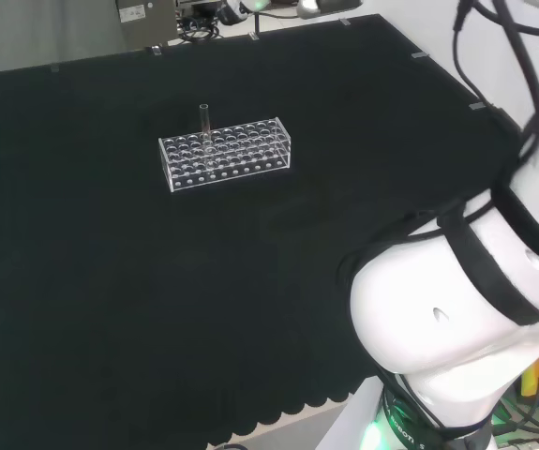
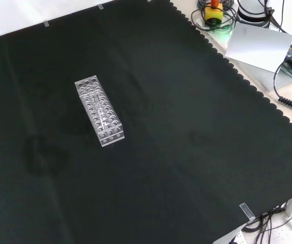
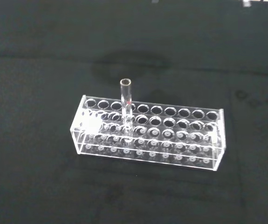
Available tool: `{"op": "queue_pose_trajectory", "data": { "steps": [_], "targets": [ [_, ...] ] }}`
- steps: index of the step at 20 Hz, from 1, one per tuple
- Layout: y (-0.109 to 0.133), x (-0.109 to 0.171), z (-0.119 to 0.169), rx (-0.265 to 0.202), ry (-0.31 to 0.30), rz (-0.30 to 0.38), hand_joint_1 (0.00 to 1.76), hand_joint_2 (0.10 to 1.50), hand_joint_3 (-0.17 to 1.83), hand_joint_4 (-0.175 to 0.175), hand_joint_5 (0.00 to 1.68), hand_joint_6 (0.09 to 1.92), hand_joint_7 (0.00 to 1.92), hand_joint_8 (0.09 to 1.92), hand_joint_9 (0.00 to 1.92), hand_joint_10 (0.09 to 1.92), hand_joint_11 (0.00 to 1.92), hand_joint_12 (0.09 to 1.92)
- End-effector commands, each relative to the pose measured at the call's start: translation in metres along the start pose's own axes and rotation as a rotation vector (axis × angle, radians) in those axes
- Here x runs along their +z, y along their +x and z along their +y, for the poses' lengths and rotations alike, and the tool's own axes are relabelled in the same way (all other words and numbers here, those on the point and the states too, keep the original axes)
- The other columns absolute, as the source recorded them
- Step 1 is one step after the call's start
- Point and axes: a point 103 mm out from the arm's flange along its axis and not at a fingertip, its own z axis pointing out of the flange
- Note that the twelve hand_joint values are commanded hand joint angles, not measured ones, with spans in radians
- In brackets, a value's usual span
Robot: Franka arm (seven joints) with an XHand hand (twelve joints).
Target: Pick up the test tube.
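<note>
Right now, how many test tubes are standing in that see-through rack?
1. The test tube stands upright in the clear rack, in a hole near the rack's left end in the head view. The other holes look empty, though clear glass is hard to spot.

My arm (image 1: 447,300) is showing as big, rounded white links with a smooth, glossy shell that is catching the light. A black band (image 1: 480,267) is wrapping around the shell where two links meet, and a second dark strap is running beside it. A small dark dimple (image 1: 437,314) is sitting in the middle of the bulging white link. Thin black cables (image 1: 522,56) are hanging along my upper part, looping down over the white casing. Near my base a dark ring (image 1: 410,427) is circling the joint, and a small green light (image 1: 374,436) is glowing beside it.
</note>
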Motion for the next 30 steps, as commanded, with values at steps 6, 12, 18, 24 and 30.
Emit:
{"op": "queue_pose_trajectory", "data": {
  "steps": [6, 12, 18, 24, 30],
  "targets": [
    [0.01, 0.049, 0.099, -0.099, 0.089, -0.051, 0.6, 0.87, 0.2, -0.075, 0.26, 0.09, 0.25, 0.86, 0.14, 0.96, 0.0, 1.61],
    [0.011, 0.073, 0.13, -0.104, 0.139, -0.07, 0.62, 0.87, 0.21, -0.083, 0.29, 0.09, 0.28, 0.87, 0.17, 0.96, 0.0, 1.62],
    [0.01, 0.099, 0.151, -0.113, 0.183, -0.08, 0.63, 0.86, 0.22, -0.093, 0.35, 0.09, 0.32, 0.86, 0.23, 0.93, 0.01, 1.62],
    [0.01, 0.127, 0.171, -0.14, 0.242, -0.133, 0.65, 0.86, 0.23, -0.097, 0.39, 0.09, 0.37, 0.85, 0.29, 0.91, 0.04, 1.61],
    [0.01, 0.153, 0.183, -0.154, 0.283, -0.168, 0.66, 0.85, 0.25, -0.101, 0.41, 0.09, 0.42, 0.84, 0.35, 0.88, 0.07, 1.59]
  ]
}}
